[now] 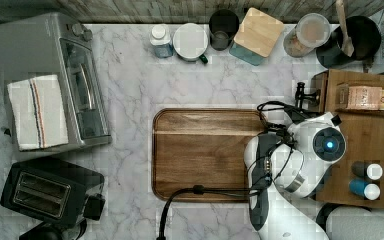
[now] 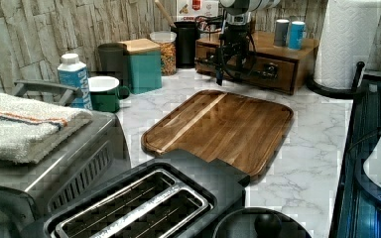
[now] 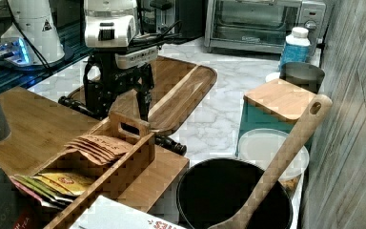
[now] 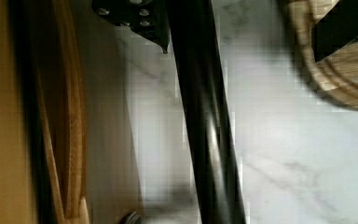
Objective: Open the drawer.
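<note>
My gripper [image 3: 124, 102] straddles the drawer's [image 2: 258, 69] black bar handle [image 4: 205, 130], fingers seemingly not yet clamped. I should close squarely, then pull straight away from the cabinet.

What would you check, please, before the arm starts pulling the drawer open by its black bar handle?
1. Gripper down at the height of the bar handle: ok, left view.
2. Handle running between the fingers: ok; the wrist view has the bar passing lengthwise through the middle.
3. Fingers closed firmly on the bar: not yet; they are open.
4. Drawer state: shut; the left view has its front flush with the cabinet.
5. Room in front for the drawer to travel: ok; the cutting board lies flat, lower than the drawer.
6. Cables clear of the handle: cannot tell.
</note>
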### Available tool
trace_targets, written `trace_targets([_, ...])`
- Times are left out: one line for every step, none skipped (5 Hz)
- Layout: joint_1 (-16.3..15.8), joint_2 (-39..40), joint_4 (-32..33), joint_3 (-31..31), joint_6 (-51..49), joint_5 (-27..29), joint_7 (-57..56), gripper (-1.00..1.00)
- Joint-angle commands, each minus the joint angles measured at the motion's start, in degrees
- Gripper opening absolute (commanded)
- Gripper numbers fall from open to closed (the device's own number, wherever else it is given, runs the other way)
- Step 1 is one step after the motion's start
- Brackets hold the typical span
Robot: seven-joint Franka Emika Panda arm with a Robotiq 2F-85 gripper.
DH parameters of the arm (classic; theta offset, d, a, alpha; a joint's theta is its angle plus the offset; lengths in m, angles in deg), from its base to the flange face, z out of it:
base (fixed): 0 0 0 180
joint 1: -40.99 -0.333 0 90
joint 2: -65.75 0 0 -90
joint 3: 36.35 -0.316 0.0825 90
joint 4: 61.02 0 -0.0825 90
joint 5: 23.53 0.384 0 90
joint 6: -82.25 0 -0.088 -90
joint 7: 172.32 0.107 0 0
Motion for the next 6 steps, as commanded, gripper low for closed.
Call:
trace_targets([-8.66,-6.14,2.48,-9.63,-3.43,0.97,4.86,1.0])
trace_targets([-12.11,-7.49,5.64,-11.36,0.62,0.13,8.97,1.0])
trace_targets([-14.76,-7.86,5.05,-12.64,-1.56,2.69,11.57,1.0])
trace_targets([-17.47,-7.61,5.2,-13.03,-0.17,3.82,13.49,1.0])
trace_targets([-19.3,-8.17,5.06,-13.83,-0.68,1.04,18.79,1.0])
trace_targets([-20.42,-8.42,4.65,-14.12,-2.03,0.92,20.73,1.0])
